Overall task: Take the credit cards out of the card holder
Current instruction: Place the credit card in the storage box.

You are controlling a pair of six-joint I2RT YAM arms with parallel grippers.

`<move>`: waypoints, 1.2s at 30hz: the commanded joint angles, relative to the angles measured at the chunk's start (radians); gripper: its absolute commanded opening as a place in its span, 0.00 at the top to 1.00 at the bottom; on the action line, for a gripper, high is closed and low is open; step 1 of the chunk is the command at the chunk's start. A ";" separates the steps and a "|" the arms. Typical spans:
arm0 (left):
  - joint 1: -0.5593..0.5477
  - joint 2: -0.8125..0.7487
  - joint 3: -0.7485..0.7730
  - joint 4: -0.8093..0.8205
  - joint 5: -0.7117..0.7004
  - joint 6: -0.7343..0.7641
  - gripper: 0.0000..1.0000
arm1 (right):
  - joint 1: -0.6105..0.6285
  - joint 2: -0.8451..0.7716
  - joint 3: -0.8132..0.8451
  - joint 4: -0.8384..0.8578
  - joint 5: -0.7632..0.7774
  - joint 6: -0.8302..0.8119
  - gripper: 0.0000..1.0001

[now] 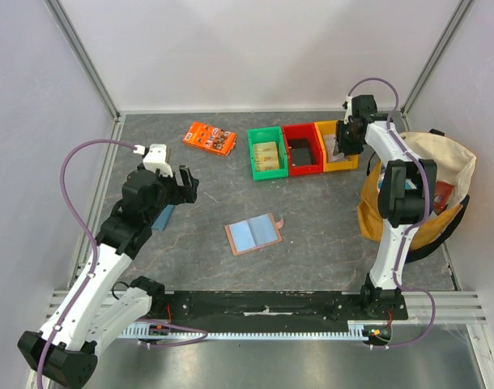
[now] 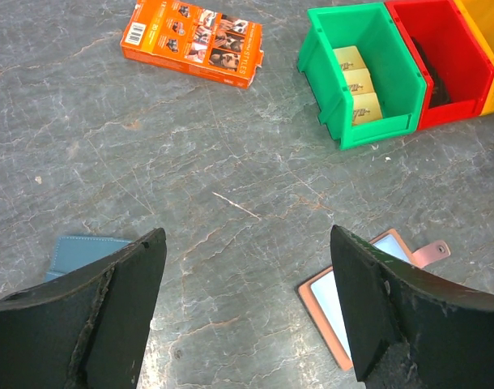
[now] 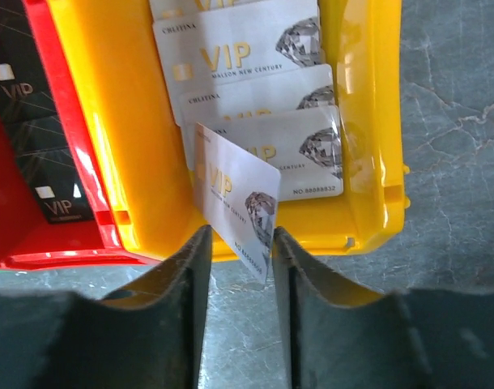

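Salmon-pink leather card holder (image 1: 253,234) lies open at worktop (image 1: 328,243) centre. Right end effector (image 3: 240,267), slightly parted, brackets 1 white card (image 3: 235,198) over the 1 o'clock yellow bin (image 3: 368,121). We judge it stiff, slick, best pinched edgewise. Left end effector (image 2: 247,243) is spread.

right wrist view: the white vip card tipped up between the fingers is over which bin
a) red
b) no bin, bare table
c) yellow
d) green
c: the tilted white VIP card stands over the near wall of the yellow bin, where more white VIP cards lie. The red bin beside it holds black cards.
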State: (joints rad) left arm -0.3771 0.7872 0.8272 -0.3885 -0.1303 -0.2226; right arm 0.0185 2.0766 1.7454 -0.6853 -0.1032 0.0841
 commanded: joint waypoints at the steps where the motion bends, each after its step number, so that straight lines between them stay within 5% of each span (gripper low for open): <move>1: 0.003 0.006 -0.003 0.023 -0.006 0.037 0.13 | 0.003 -0.084 -0.012 0.013 0.069 0.002 0.50; 9: 0.003 0.024 0.000 0.020 0.017 0.031 0.14 | 0.073 -0.252 -0.049 0.039 0.223 0.005 0.27; 15: 0.003 0.069 0.010 0.011 0.090 -0.007 0.14 | 0.181 -0.397 -0.139 0.101 0.224 0.054 0.22; 24: -0.008 0.242 0.023 -0.001 0.363 -0.144 0.21 | 0.411 -0.610 -0.452 0.314 0.054 0.201 0.25; 36: -0.190 0.385 -0.059 0.077 0.322 -0.328 0.27 | 0.641 -0.641 -0.765 0.498 -0.059 0.338 0.34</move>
State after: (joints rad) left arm -0.5045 1.1347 0.8124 -0.3782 0.1936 -0.4351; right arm 0.6136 1.4555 1.0302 -0.2985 -0.1287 0.3576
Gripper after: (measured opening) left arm 0.750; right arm 0.681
